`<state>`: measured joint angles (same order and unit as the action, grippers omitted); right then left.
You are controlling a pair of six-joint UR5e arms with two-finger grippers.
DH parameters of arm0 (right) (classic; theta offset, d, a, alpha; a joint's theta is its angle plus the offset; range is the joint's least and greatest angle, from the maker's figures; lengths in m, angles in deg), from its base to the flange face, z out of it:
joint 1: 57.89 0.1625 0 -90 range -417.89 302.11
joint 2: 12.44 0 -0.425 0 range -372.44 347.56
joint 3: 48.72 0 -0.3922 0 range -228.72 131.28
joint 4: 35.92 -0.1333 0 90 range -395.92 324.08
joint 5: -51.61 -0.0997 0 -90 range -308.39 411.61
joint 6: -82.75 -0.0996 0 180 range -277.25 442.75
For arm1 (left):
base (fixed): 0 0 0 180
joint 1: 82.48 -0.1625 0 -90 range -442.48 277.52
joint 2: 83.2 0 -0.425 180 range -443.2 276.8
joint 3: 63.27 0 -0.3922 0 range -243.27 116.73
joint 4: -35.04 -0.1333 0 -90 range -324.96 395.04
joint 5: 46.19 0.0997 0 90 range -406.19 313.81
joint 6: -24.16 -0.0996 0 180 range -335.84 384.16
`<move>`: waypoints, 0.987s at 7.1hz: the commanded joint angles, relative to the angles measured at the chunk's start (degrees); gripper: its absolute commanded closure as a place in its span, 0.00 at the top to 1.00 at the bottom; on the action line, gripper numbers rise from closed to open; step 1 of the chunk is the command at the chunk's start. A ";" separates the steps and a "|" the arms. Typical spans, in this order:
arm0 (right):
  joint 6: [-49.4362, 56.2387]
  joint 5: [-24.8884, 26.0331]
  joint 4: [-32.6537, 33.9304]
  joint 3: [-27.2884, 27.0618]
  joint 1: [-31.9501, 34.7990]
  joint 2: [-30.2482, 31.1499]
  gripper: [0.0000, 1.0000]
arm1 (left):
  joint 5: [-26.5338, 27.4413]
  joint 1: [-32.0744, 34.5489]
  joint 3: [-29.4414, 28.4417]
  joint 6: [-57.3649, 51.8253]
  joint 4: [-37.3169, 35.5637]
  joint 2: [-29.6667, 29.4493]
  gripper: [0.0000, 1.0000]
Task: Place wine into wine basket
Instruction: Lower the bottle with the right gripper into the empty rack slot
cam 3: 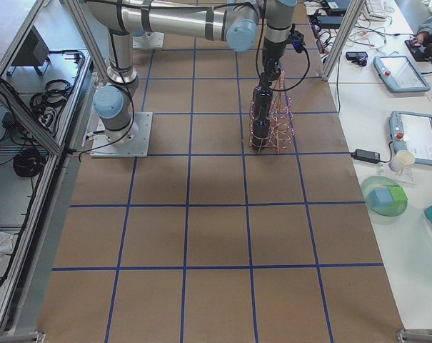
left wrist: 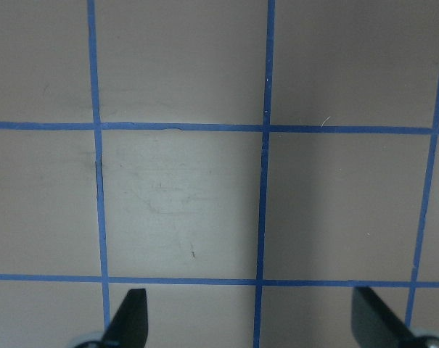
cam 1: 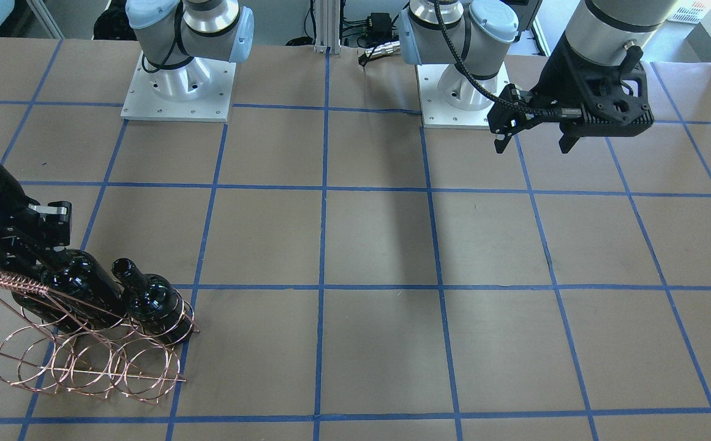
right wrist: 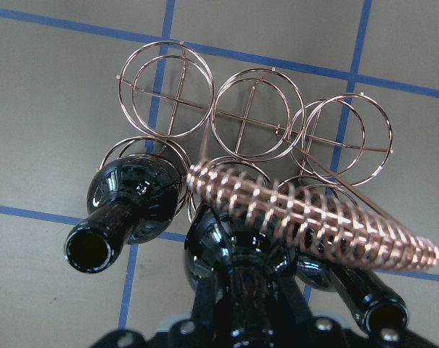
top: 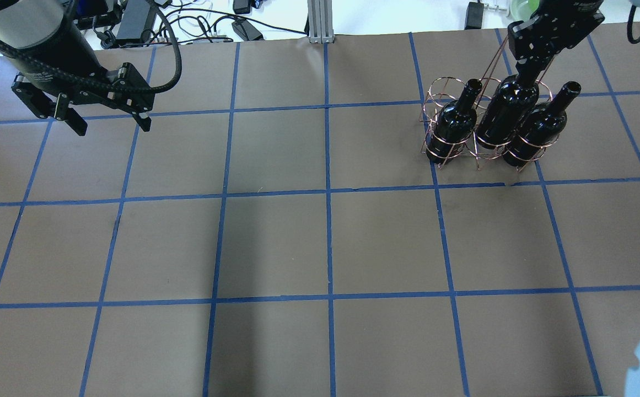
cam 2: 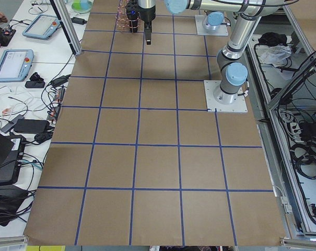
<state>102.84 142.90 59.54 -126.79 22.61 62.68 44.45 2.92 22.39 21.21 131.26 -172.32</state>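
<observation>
Wine (top: pixel 507 113) is still going down mid-row into our wine basket (right wrist: pixel 313 214) at one o'clock, neck pinched by our right gripper (top: pixel 528 74); our left gripper (top: pixel 113 128) hangs spread at ten o'clock.

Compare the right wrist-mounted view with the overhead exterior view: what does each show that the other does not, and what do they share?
Only the wrist view: the coiled-wire handle close up, and the cross wires at the bottom of three empty rings.
Only the overhead view: the left gripper, open above the bare table.
Both: the wine basket holding two bottles, with the right gripper closed on the neck of the wine bottle going in between them.
</observation>
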 commanded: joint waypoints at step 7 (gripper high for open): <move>1.62 0.02 8.07 -6.74 0.00 0.55 0.77 | 0.42 2.31 0.21 1.02 0.11 0.53 1.00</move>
<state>104.42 142.83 67.17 -133.54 22.61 62.67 44.81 5.30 22.54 22.26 131.29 -171.81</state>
